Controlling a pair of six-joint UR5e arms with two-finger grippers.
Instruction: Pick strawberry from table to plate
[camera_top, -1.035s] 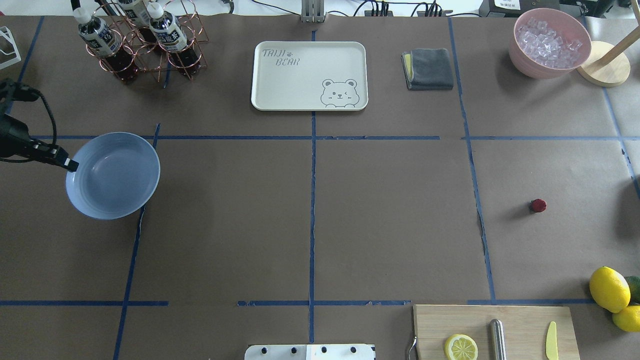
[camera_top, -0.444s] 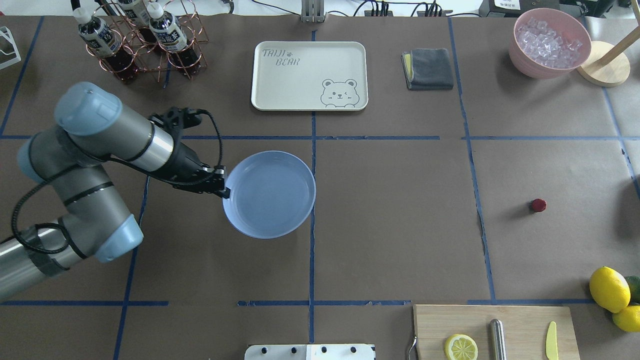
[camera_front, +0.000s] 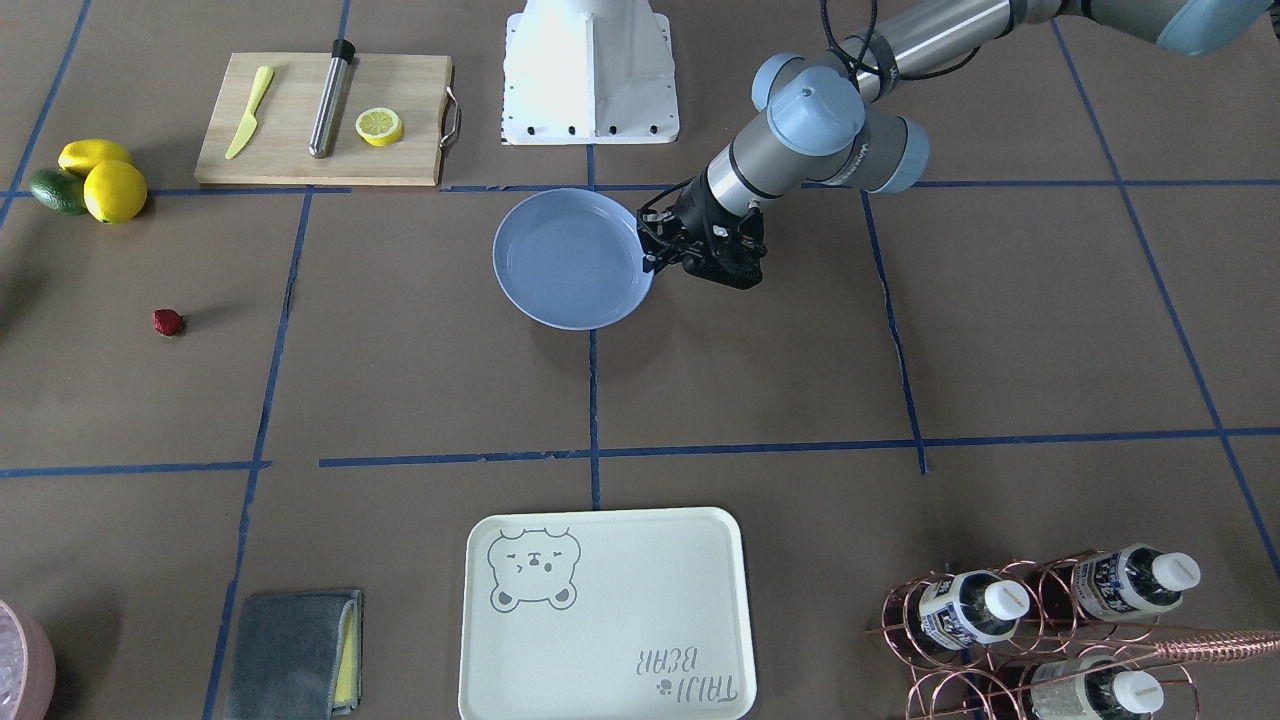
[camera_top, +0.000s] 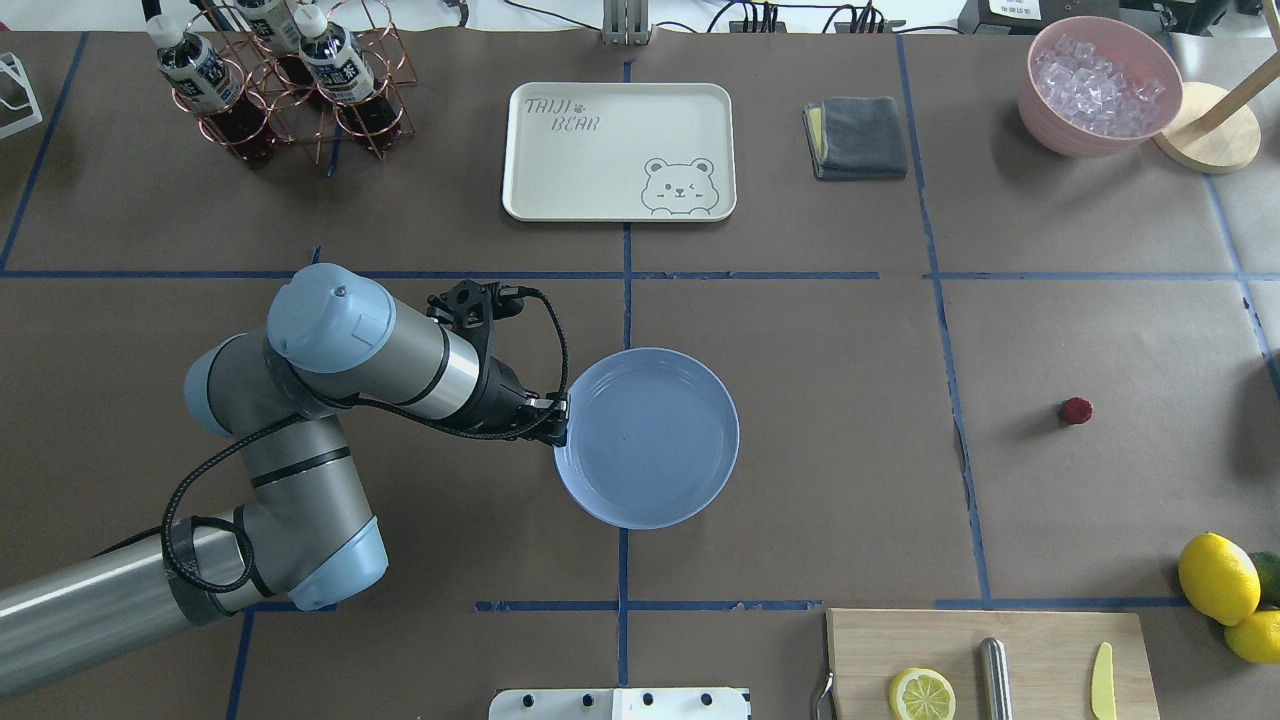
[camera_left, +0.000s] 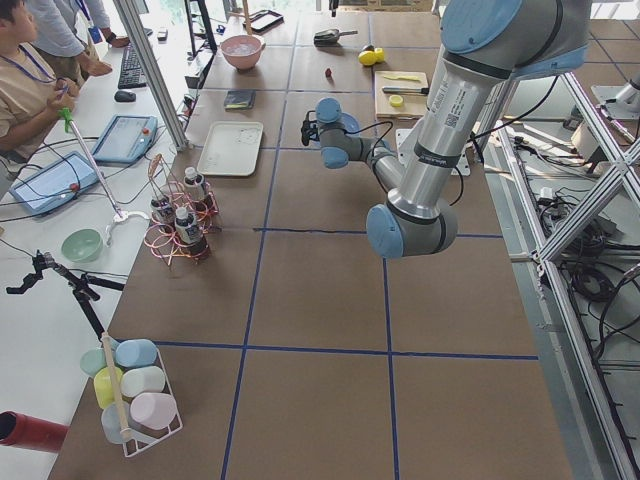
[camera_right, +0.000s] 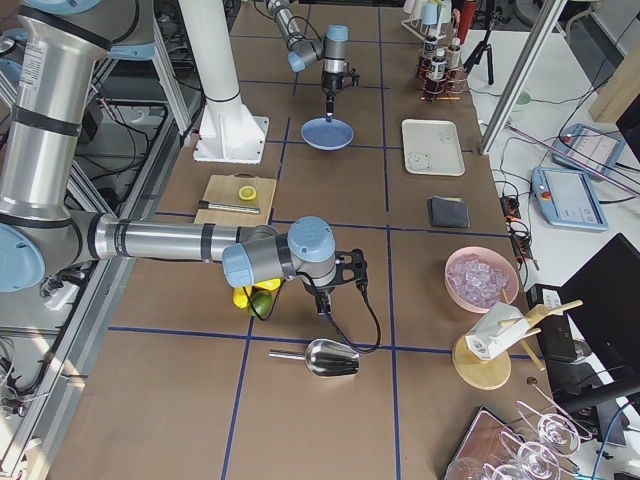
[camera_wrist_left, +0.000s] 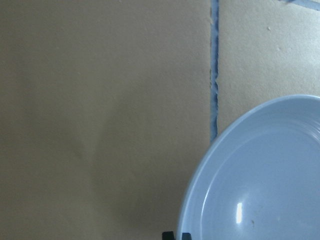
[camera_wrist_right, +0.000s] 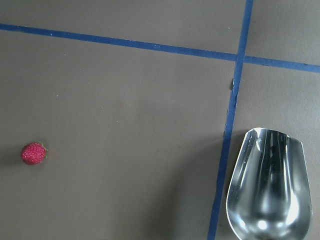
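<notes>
The strawberry lies alone on the brown table, far out on the right side; it also shows small and red in the front-facing view and in the right wrist view. The light-blue plate is near the table's middle, empty. My left gripper is shut on the plate's left rim. In the left wrist view, the plate fills the lower right. My right gripper shows only in the exterior right view, pointing down, so I cannot tell its state.
A metal scoop lies near the right gripper. A cutting board with a lemon slice, rod and knife sits front right, with lemons beside it. Tray, cloth, ice bowl and bottle rack line the far edge.
My left arm has carried the plate from the far left to the table's middle, moving right and toward the near edge. The strawberry has stayed put.
</notes>
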